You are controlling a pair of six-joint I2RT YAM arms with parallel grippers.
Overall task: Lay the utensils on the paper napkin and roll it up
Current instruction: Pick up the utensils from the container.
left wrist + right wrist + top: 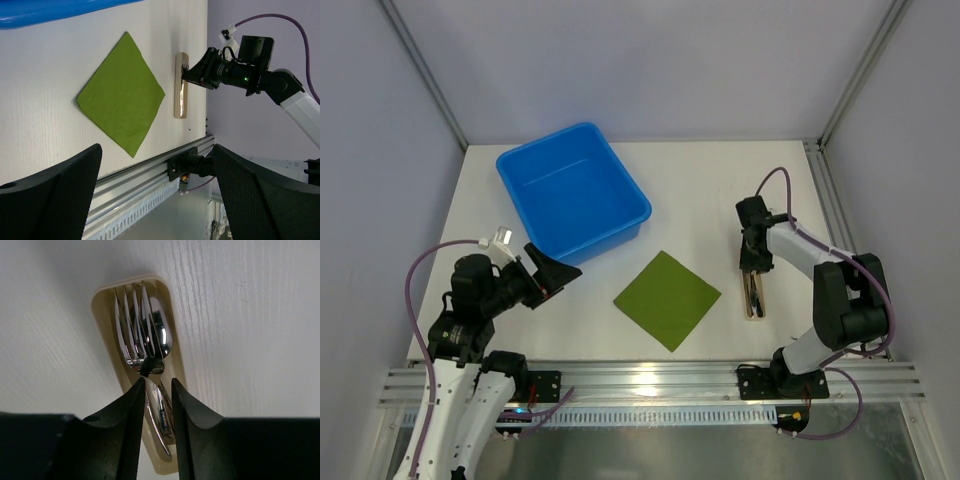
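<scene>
My right end effector [158, 386] straddled the handles of the utensils [145, 335] in their beige tray [102, 305], at 3 o'clock from the green napkin [667, 299], half-closed though I could not tell whether it truly gripped, so a square squeeze on both handles and a level lift seemed wisest.

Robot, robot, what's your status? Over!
Left gripper: jaws wide, hovering. Right gripper: jaws straddling utensils in tray, grip unclear. Napkin bare, nothing in the way.
</scene>
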